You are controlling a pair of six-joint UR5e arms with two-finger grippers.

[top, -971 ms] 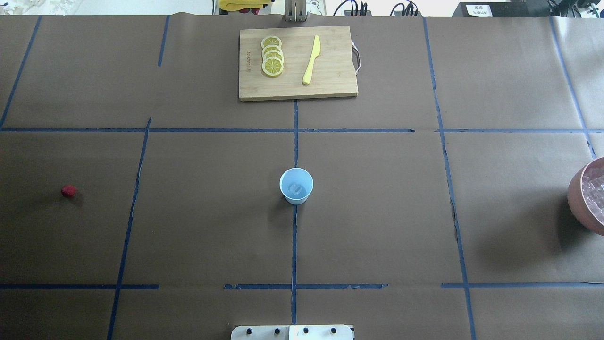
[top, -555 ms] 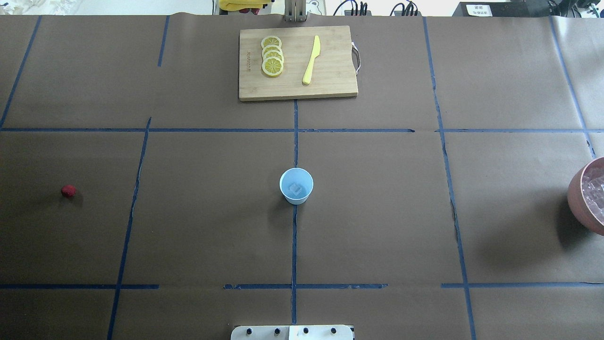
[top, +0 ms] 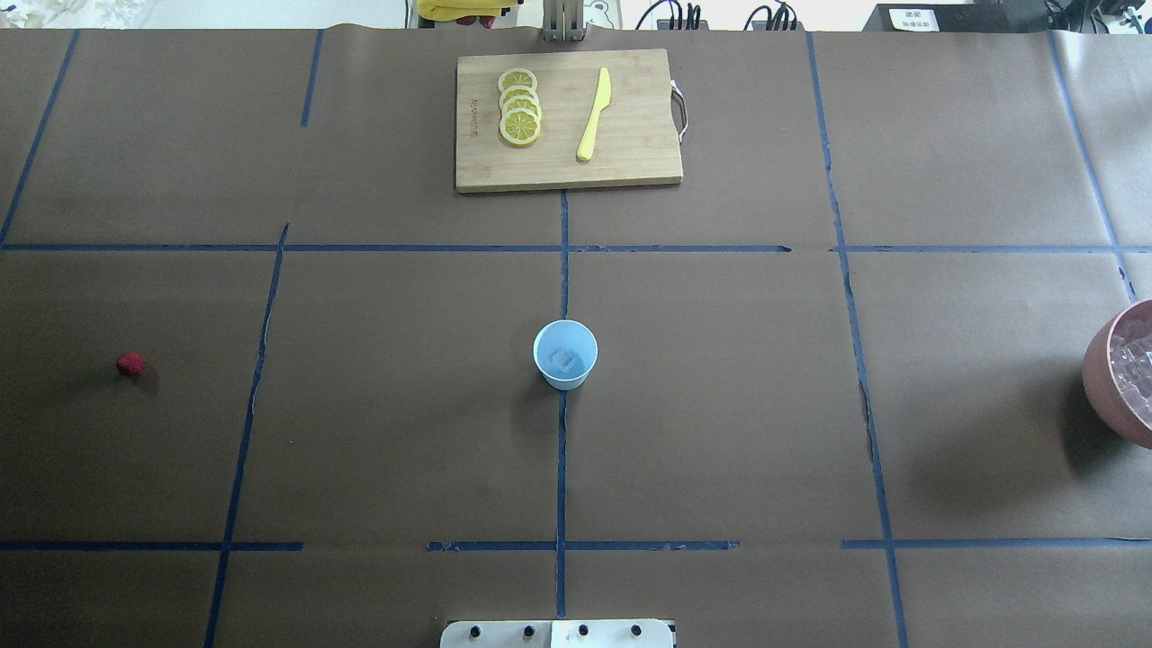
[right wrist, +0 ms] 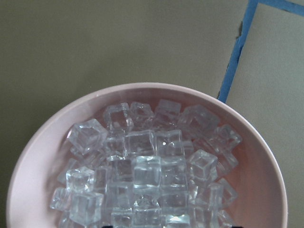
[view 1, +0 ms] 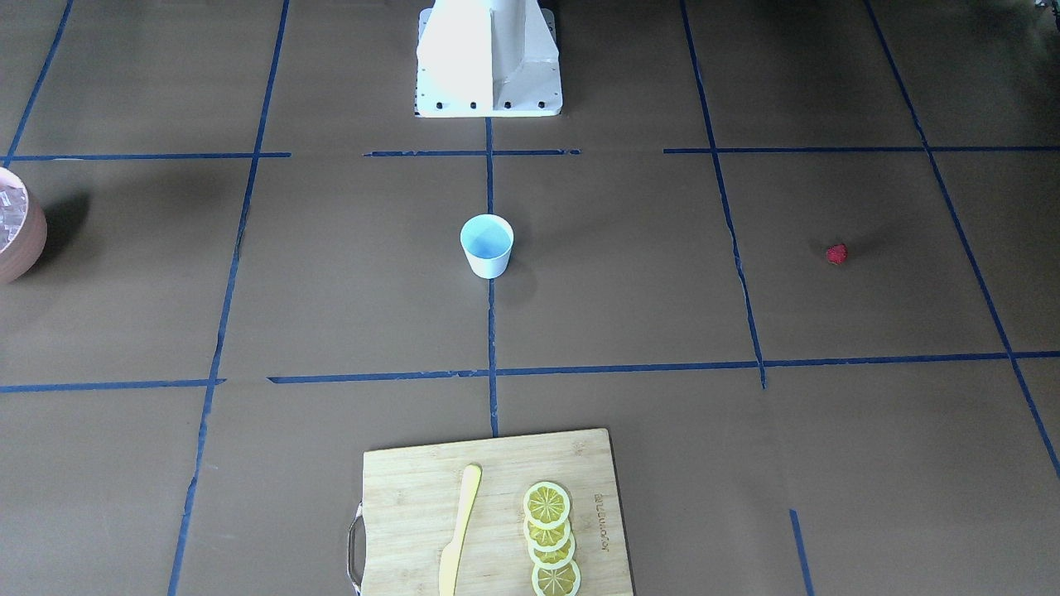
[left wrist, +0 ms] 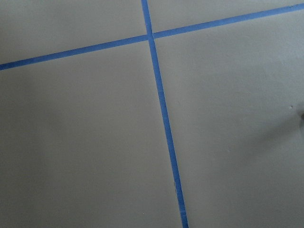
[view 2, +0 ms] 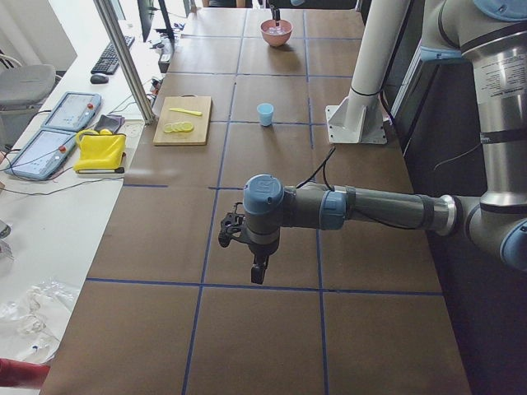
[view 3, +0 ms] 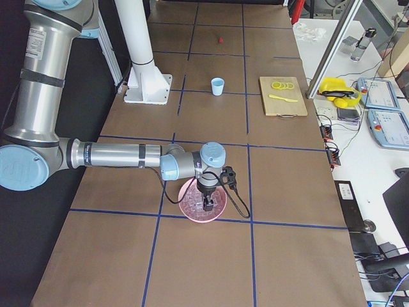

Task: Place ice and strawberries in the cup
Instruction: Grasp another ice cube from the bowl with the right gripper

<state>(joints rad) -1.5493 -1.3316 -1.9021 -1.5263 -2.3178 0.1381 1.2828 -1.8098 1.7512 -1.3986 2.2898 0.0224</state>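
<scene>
The white cup (top: 565, 354) with a light blue inside stands at the table's middle, with one clear ice cube (top: 565, 361) in it. It also shows in the front view (view 1: 487, 245). The red strawberry (top: 131, 364) lies far left on the table. More ice (right wrist: 147, 171) fills the pinkish bowl (top: 1114, 382) at the right edge. My right gripper (view 3: 206, 204) hangs just over that bowl (view 3: 192, 211). My left gripper (view 2: 257, 270) points down over bare table; the strawberry does not show there. The right gripper is open; I cannot tell whether the left gripper is open or shut.
A wooden cutting board (top: 630, 153) at the far middle holds lemon slices (top: 520, 108) and a yellow knife (top: 594, 115). The robot base (view 1: 489, 58) stands at the near edge. Blue tape lines cross the brown table cover.
</scene>
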